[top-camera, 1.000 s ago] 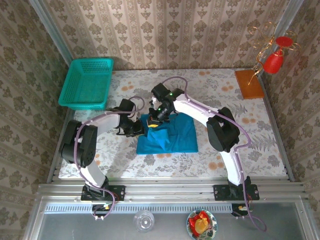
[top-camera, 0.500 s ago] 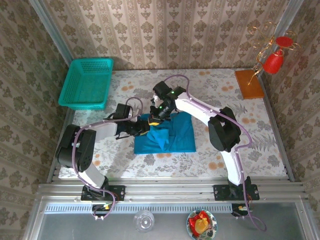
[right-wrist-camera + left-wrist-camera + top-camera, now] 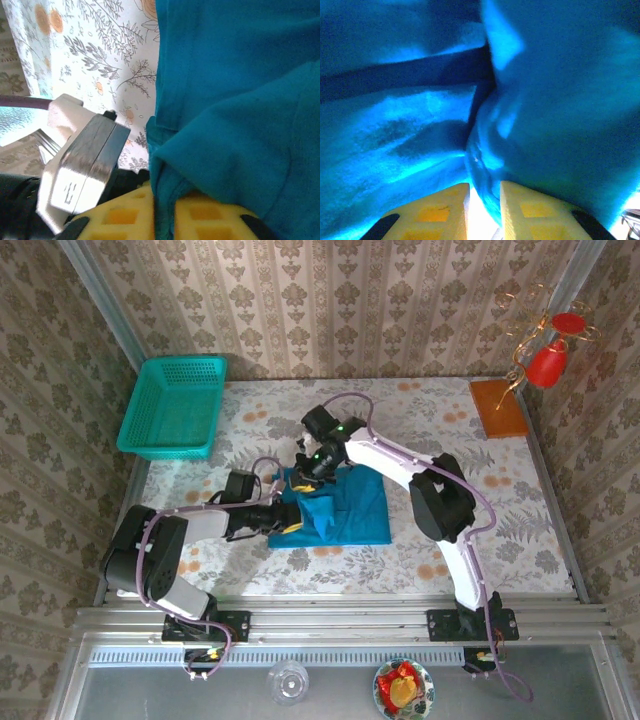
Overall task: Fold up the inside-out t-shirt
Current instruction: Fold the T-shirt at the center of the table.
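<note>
The inside-out t-shirt [image 3: 352, 506] lies as a teal-blue folded block in the middle of the floral table, its left edge rumpled and lifted. My left gripper [image 3: 287, 521] is low at that left edge. In the left wrist view its yellow fingers [image 3: 437, 210] stand narrowly apart with a fold of the t-shirt [image 3: 560, 100] caught between the tips of the left gripper [image 3: 485, 189]. My right gripper [image 3: 303, 472] reaches down at the far-left corner. Between the right gripper's [image 3: 164, 195] yellow fingers [image 3: 125, 217], the t-shirt [image 3: 240, 75] fills the gap.
A turquoise-green mesh basket [image 3: 175, 405] sits at the far left corner of the table. A brown wooden block [image 3: 497, 407] lies at the far right, with a red ornament [image 3: 549, 362] hanging above it. The left arm's wrist [image 3: 82, 165] is close beside my right fingers.
My left gripper has slid toward the near side and a little right along the shirt's left edge, bunching the cloth there. The right gripper has stayed at the far-left corner, jaws slightly wider.
</note>
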Controlling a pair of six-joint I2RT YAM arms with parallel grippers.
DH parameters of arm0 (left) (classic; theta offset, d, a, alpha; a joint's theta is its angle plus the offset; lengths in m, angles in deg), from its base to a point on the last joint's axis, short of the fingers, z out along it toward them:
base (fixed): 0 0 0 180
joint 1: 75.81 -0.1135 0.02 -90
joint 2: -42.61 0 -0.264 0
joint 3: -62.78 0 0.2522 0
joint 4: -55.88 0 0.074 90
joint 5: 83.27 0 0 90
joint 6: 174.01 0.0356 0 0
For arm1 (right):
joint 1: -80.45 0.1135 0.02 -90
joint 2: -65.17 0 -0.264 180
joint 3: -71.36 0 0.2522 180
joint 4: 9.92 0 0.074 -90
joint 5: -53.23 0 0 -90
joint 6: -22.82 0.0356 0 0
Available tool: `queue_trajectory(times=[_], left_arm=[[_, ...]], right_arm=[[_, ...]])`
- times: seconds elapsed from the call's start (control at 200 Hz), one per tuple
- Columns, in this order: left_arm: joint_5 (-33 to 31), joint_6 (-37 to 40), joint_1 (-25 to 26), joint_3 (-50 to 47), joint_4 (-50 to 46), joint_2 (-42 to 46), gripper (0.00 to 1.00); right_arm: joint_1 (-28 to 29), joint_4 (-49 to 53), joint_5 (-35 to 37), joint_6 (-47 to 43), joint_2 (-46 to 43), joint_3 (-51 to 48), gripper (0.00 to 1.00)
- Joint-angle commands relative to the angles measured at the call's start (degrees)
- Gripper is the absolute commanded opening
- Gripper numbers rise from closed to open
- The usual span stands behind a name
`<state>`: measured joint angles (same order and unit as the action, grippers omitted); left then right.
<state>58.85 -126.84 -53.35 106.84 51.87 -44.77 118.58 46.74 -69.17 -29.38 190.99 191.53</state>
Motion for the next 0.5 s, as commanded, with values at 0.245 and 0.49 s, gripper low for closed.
queue_trajectory(times=[0.245,0.49], left_arm=[[-3.9,3.9,0.2,-2.1,-15.6,9.6,0.23],[-18.0,9.6,-1.4,4.5,-37.2,21.0,0.23]], right_arm=[[1.4,1.9,-3.7,-0.9,-1.1,5.5,0.39],[-0.5,11.9,7.1,-5.5,-7.8,4.6,0.43]])
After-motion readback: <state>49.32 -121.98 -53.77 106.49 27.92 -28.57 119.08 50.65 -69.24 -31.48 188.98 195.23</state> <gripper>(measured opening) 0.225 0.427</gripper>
